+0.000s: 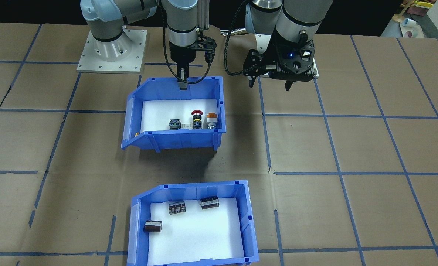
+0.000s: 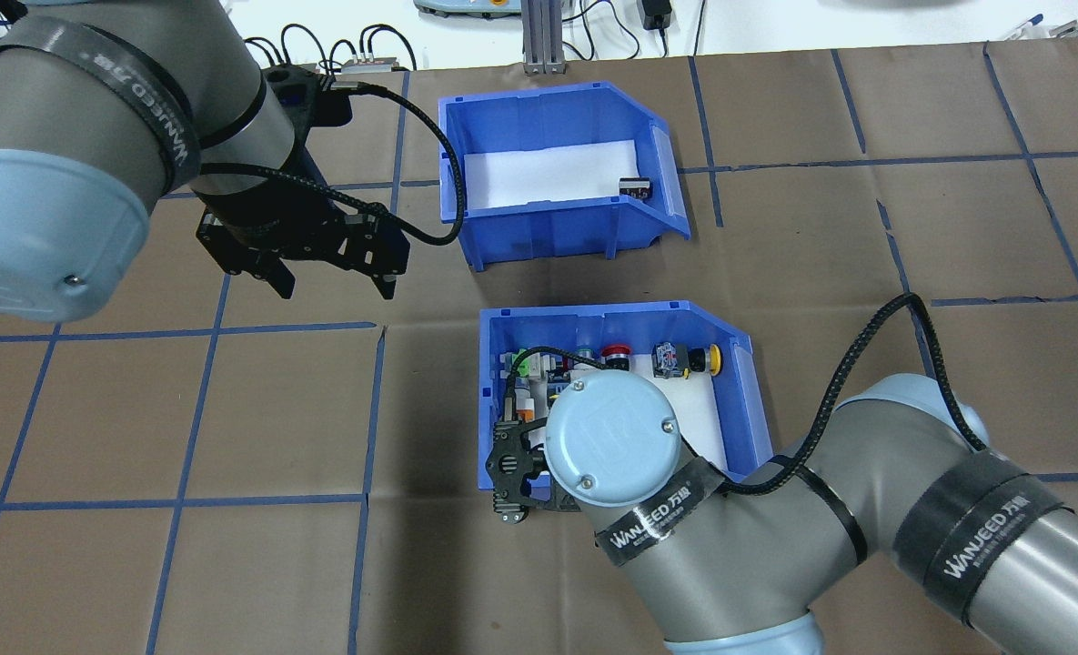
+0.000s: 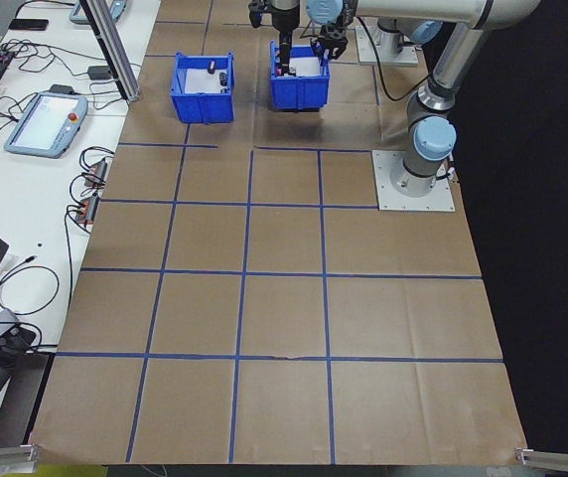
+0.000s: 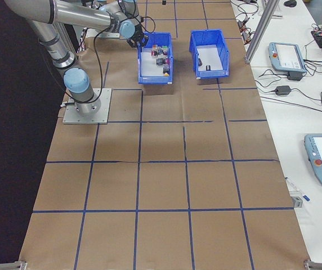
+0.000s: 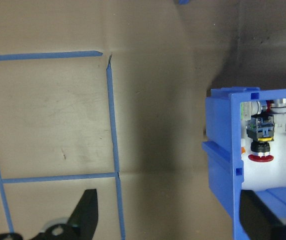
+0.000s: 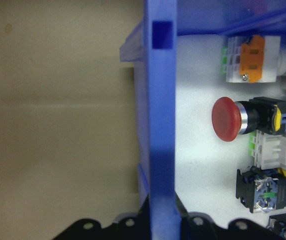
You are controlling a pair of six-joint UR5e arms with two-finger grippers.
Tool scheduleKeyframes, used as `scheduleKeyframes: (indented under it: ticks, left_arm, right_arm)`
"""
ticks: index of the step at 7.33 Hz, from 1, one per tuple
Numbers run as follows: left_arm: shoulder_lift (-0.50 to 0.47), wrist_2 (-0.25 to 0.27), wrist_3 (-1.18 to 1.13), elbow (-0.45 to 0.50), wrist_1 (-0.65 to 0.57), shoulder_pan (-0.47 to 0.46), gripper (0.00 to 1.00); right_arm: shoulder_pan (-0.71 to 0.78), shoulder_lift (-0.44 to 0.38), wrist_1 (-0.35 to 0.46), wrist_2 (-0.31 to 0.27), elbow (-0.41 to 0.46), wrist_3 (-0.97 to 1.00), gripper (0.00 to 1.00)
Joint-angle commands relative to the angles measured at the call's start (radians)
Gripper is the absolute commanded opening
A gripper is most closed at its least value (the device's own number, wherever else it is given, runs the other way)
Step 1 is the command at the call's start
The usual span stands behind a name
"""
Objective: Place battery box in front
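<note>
The battery box (image 1: 193, 187) is a blue bin lined with white foam. It stands on the table on the side away from the robot and holds three dark batteries (image 1: 177, 207). In the overhead view the battery box (image 2: 539, 232) is the farther bin. No gripper touches it. The alike blue bin of push-button switches (image 1: 174, 140) is nearer the robot and casts a shadow as if lifted. My right gripper (image 1: 182, 84) is shut on its rear wall (image 6: 160, 125). My left gripper (image 1: 270, 83) hangs open beside that bin, holding nothing.
Brown paper with a blue tape grid (image 1: 326, 116) covers the table. The arms' base plates (image 1: 111, 55) sit at the robot's edge. Tablets and cables (image 4: 287, 56) lie on a white bench beyond the far side.
</note>
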Motion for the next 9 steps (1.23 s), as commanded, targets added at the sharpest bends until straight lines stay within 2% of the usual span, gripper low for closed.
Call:
scheduleKeyframes:
  ticks: [1, 3, 4, 5, 6, 8, 9]
  left_arm:
    - [0.01, 0.062, 0.057, -0.003, -0.003, 0.003, 0.99]
    - [0.01, 0.062, 0.056, -0.003, -0.001, 0.015, 0.99]
    - [0.007, 0.049, 0.059, 0.007, 0.0, 0.07, 0.99]
    - [0.004, 0.021, 0.062, 0.01, 0.002, 0.109, 0.99]
    - [0.009, 0.022, 0.047, -0.018, 0.008, 0.109, 0.99]
    - [0.01, 0.041, 0.051, -0.016, 0.016, 0.109, 0.99]
    - [0.015, 0.036, 0.051, -0.016, 0.016, 0.107, 0.99]
  right_arm:
    - [0.002, 0.015, -0.003, 0.005, 0.0, 0.044, 0.99]
    - [-0.005, 0.0, 0.0, -0.005, -0.008, 0.043, 1.0]
    - [-0.015, -0.015, 0.015, -0.002, -0.029, 0.041, 1.0]
    - [-0.025, -0.031, 0.053, -0.005, -0.057, 0.043, 1.0]
    - [-0.038, -0.049, 0.104, -0.008, -0.09, 0.043, 1.0]
    - [-0.178, -0.055, 0.173, 0.009, -0.129, 0.049, 1.0]
    - [-0.24, -0.054, 0.179, 0.07, -0.15, 0.066, 1.0]
